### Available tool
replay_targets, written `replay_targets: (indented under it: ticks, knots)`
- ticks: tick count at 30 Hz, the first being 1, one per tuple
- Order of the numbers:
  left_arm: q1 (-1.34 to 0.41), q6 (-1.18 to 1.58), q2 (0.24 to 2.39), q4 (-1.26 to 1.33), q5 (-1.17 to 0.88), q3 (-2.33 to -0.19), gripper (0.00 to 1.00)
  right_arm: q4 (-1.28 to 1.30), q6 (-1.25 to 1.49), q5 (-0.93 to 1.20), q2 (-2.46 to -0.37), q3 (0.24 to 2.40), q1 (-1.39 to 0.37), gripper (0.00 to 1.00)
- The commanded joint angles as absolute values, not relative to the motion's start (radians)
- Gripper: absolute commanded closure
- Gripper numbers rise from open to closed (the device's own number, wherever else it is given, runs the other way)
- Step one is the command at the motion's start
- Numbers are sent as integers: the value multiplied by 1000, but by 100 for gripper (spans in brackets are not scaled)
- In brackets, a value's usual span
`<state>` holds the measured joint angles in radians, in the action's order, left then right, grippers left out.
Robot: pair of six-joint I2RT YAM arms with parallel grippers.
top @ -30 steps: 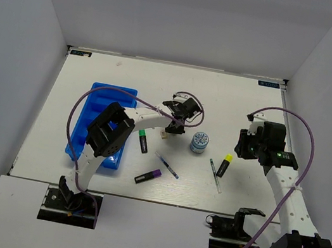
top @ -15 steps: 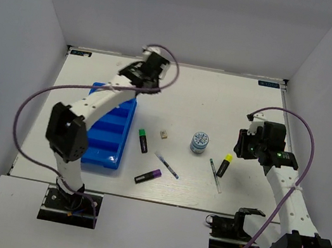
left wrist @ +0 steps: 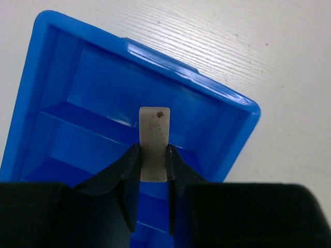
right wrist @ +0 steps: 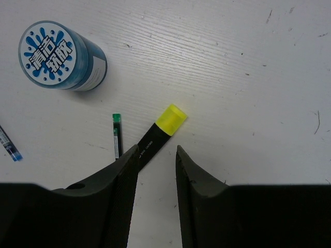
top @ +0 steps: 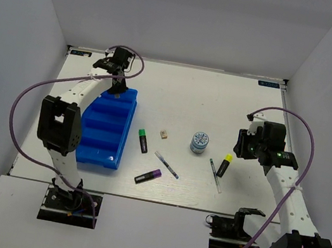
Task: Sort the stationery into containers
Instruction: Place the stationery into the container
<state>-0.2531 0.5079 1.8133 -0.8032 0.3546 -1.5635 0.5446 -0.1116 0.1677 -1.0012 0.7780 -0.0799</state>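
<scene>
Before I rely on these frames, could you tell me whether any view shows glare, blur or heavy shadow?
Top external view: even, soft light, only faint shadows, sharp. Left wrist view: eraser crisp, mild sheen on the rim of the blue tray, fingers nearly black. Right wrist view: yellow-capped highlighter and tin sharp, no glare.

tin (right wrist: 47,47) lid: white Chinese chars, yellow-cap highlighter (right wrist: 159,132) barrel print too small to read

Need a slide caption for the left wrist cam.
Left hand pinching a pale eraser upright over the end compartment of the blue tray.
</scene>
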Motion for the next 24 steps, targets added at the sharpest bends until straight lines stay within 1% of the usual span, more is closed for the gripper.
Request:
replay_targets:
  ticks: [1, 5, 6, 8, 10, 11, 14, 15, 16, 17, 19, 20, 22, 24]
  knots:
    - [-223, 508, 1824, -807, 324, -1578, 88, 537, -110, 173, -1000, 813, -77, 62]
    - [-198, 515, 1848, -802, 315, -1572, 88, 537, -110, 172, -1008, 816, -77, 62]
    - [-198, 515, 1848, -790, 314, -1566, 85, 535, -110, 172, -1011, 816, -77, 62]
    - [-196, 511, 1864, -784, 314, -1568, 82, 540, -112, 172, -1011, 813, -80, 62]
    - [-193, 511, 1873, -785, 324, -1580, 69, 537, -112, 170, -1011, 815, -78, 62]
    - [-195, 509, 1885, -781, 324, -1585, 66, 537, -112, 170, -1012, 815, -78, 62]
    - [-193, 508, 1902, -785, 331, -1615, 59, 537, -110, 170, -1014, 816, -75, 60]
    - [-193, 506, 1901, -790, 334, -1621, 55, 538, -110, 170, -1014, 815, -77, 60]
    - [-193, 505, 1905, -801, 339, -1629, 44, 537, -110, 170, -1015, 812, -75, 60]
    - [-195, 503, 1907, -802, 339, -1635, 44, 537, -112, 172, -1017, 813, -77, 60]
    - [-193, 497, 1888, -805, 337, -1629, 41, 538, -114, 172, -1015, 815, -75, 59]
    - [-198, 494, 1879, -799, 334, -1603, 41, 538, -114, 172, -1014, 812, -78, 59]
    - [-204, 480, 1818, -761, 316, -1573, 46, 538, -115, 173, -1012, 810, -74, 59]
    - [-235, 468, 1744, -747, 314, -1520, 77, 538, -115, 175, -1012, 813, -80, 59]
